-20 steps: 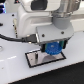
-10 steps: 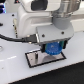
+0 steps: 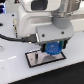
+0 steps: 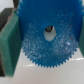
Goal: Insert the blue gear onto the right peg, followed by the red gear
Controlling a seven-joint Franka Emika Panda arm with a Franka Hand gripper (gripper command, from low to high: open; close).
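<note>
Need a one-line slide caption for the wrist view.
Wrist view: blue gear held in the claw, filling the frame, with its central hole showing something pale and dark beneath.

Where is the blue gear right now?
In the exterior view, the blue gear is near the middle, held in the gripper just above the black-edged white plate. The jaws press its sides.

the gripper (image 3: 53,47) is hanging low over the white black-edged plate (image 3: 34,59), with the blue gear (image 3: 53,48) filling the space between its fingers and sitting just above the plate's right half in the exterior view. the arm's bulk is blocking the room above. the plate's left half and near edge are lying open, and bare table (image 3: 20,75) is spreading in front.
</note>
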